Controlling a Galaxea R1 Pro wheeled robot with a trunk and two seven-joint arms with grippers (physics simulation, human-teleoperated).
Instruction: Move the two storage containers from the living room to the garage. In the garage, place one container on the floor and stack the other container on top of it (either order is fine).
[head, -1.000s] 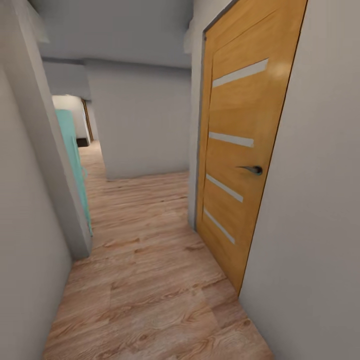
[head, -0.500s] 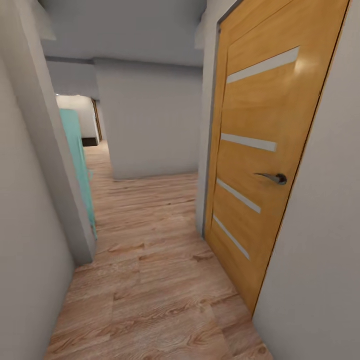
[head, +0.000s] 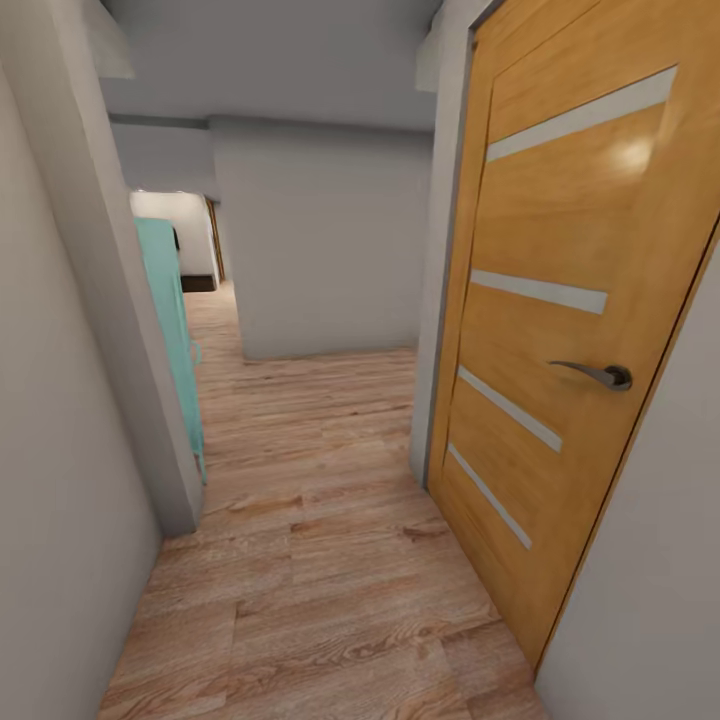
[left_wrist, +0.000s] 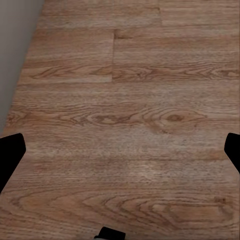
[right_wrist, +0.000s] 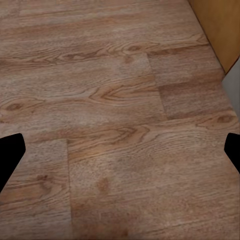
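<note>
The head view shows a corridor with a wood-plank floor (head: 320, 560) and grey walls (head: 330, 240). One wooden door (head: 570, 330) stands at the right, with four pale strips and one handle (head: 595, 373). One teal panel (head: 175, 330) stands at the left. Left gripper (left_wrist: 120, 150): two fingertips wide apart, nothing between, above planks. Right gripper (right_wrist: 120, 150): likewise spread, empty.

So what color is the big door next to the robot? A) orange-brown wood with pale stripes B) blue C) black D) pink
A. In the head view the door on the right of the hallway is orange-brown wood with pale horizontal strips and a metal handle, standing over the wood-plank floor.
</note>
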